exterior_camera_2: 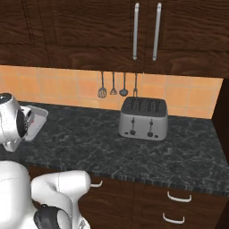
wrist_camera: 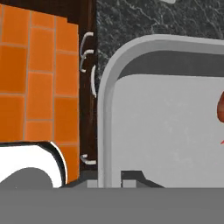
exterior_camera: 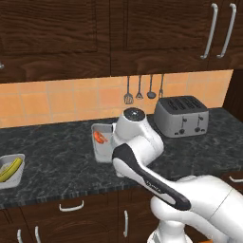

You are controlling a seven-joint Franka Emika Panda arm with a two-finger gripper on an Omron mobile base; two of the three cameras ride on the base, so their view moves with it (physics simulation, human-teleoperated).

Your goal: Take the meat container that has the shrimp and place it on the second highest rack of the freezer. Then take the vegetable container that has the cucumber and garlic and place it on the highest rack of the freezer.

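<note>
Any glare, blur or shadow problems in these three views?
Left base view: flat, even light, no glare on the toaster, the arm hides part of the shrimp tray. Right base view: sharp, soft shading under the cabinets. Hand view: tray rim looms large and close, shrimp cut off at the edge.

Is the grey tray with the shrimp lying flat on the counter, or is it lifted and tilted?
Lifted and tilted. In the left base view the meat container is held only slightly tilted above the counter, shrimp inside, at the gripper, which is shut on its rim.

Glossy dark marbled stone counter (exterior_camera: 57,156), brushed-metal toaster (exterior_camera: 182,116), dark grained wood cabinets (exterior_camera: 52,28), matt grey tray (wrist_camera: 166,131)
</note>
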